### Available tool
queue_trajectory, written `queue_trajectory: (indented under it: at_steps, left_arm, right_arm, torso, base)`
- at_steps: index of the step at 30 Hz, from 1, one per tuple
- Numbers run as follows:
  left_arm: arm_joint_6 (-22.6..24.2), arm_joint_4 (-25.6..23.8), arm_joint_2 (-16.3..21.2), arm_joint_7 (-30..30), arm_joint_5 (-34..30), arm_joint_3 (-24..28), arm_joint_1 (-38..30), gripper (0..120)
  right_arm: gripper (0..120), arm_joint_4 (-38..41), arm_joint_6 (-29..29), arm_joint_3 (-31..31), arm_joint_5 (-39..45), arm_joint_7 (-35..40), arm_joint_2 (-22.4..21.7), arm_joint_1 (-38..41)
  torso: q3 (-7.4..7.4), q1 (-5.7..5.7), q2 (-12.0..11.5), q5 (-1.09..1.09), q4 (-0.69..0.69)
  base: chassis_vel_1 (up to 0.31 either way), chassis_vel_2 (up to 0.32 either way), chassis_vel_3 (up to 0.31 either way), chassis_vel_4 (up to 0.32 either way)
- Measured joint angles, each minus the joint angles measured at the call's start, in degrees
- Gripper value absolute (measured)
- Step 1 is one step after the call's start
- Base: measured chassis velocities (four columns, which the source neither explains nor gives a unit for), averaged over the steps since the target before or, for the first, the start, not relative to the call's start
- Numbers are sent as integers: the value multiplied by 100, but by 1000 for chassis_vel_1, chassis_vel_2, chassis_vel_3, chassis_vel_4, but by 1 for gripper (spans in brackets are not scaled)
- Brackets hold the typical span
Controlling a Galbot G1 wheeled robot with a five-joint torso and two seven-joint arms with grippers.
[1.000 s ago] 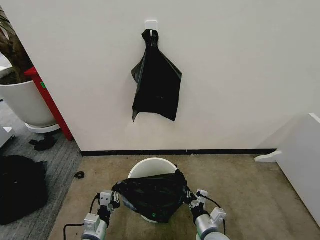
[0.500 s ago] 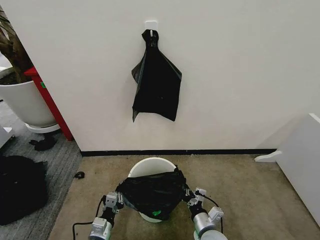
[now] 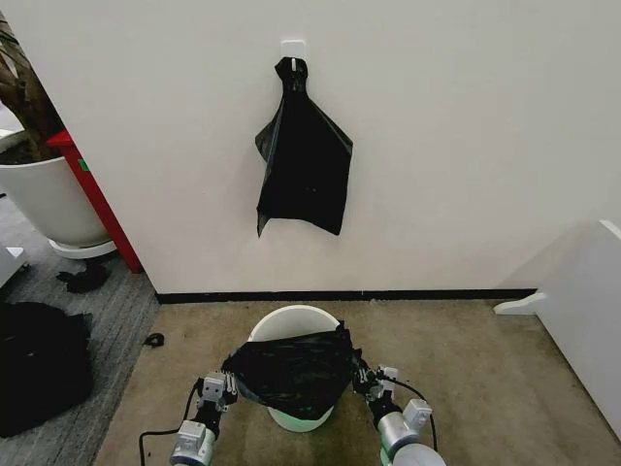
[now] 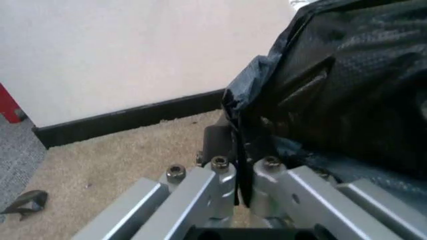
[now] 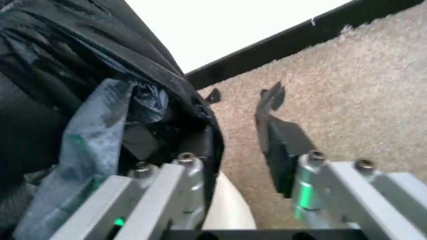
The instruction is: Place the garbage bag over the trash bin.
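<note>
We've got the garbage bag (image 3: 291,374) stretched over the near rim of the trash bin (image 3: 291,325), left gripper (image 3: 221,386) clamped on its edge, right gripper (image 3: 367,379) jaws apart, so we should keep both sides level

My left gripper (image 3: 221,387) was clamped on the garbage bag (image 3: 291,367); my right gripper (image 3: 370,379) stood slightly open.

Even, soft indoor light on the pale wall (image 3: 466,146); faint shadow beside the hanging black bag (image 3: 305,160). Wrist views blurred up close, with dull sheen on the garbage bag (image 4: 347,90)
</note>
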Motion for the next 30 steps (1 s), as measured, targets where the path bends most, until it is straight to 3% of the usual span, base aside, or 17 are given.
queue_trajectory:
  at_steps: [7, 9, 15, 17, 20, 26, 30]
  left_arm:
    - [-86, -326, 249, 12, 25, -111, 178, 31]
    - [-93, -356, 278, 20, 25, -137, 193, 33]
    - [-121, -584, 487, 113, -52, -272, 303, 61]
    - [-127, -616, 502, 139, -70, -291, 329, 64]
    - [-178, -622, 498, 242, -81, -345, 401, 79]
    - [-360, -477, 527, 547, -152, -463, 453, 97]
    - [-381, -424, 579, 648, -212, -481, 399, 100]
  right_arm:
    - [51, 316, -44, 106, -272, -19, -127, -195]
    - [53, 352, -48, 111, -277, -20, -155, -214]
    - [81, 575, -93, 185, -279, -44, -241, -340]
    - [85, 632, -121, 200, -265, -80, -252, -376]
    - [97, 617, -176, 273, -211, -370, -275, -420]
    - [100, 518, -401, 460, -14, -945, -293, -398]
    - [100, 476, -453, 456, 34, -917, -298, -305]
  torso:
    - [0, 0, 0, 1, 0]
    - [0, 0, 0, 0, 0]
    - [0, 0, 0, 0, 0]
    - [-1, 0, 0, 1, 0]
    - [-1, 0, 0, 0, 0]
    - [-1, 0, 0, 0, 0]
    - [-1, 0, 0, 1, 0]
  base:
    - [0, 0, 0, 0]
    - [0, 0, 0, 0]
    - [0, 0, 0, 0]
    - [0, 0, 0, 0]
    - [0, 0, 0, 0]
    - [0, 0, 0, 0]
    - [0, 0, 0, 0]
